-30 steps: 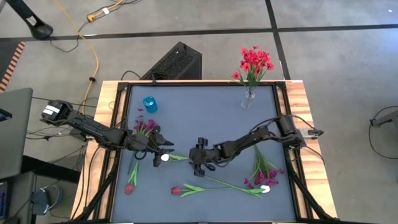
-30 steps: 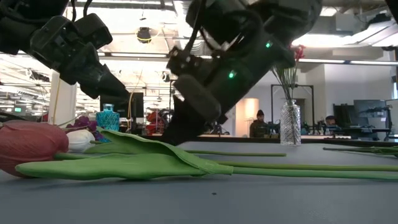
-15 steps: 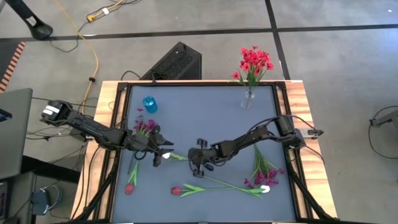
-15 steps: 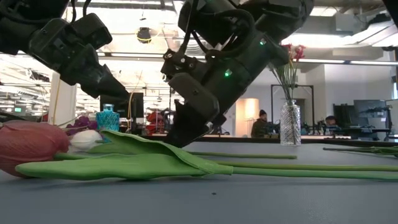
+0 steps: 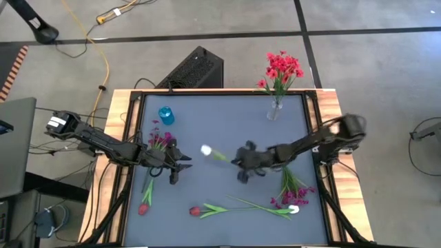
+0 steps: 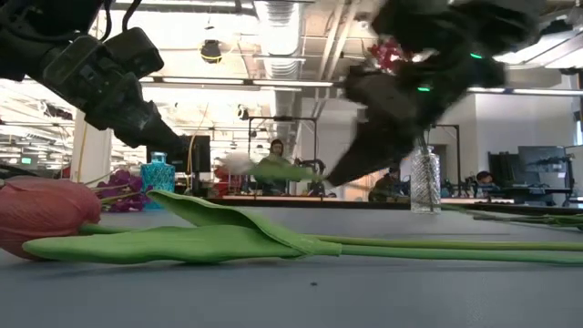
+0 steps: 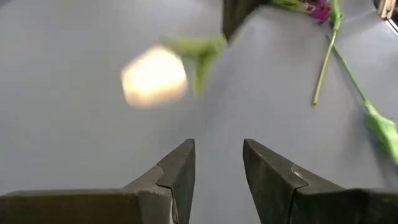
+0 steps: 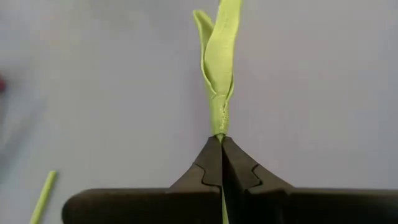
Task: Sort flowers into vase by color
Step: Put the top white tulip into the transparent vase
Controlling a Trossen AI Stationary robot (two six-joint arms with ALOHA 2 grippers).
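A soft red fabric tulip (image 6: 46, 215) with long folded green leaves lies nearest on the matte grey table (image 5: 220, 124). Mid-table, the right gripper (image 5: 239, 162) pinches the thin stem of a white-headed tulip (image 5: 206, 150), lifted; the left gripper (image 5: 175, 173) stands parted, empty. Beyond stands a ribbed clear glass vase (image 6: 424, 181).

The white bloom (image 7: 154, 77) shows only as a blur — the right wrist view cuts it off entirely.
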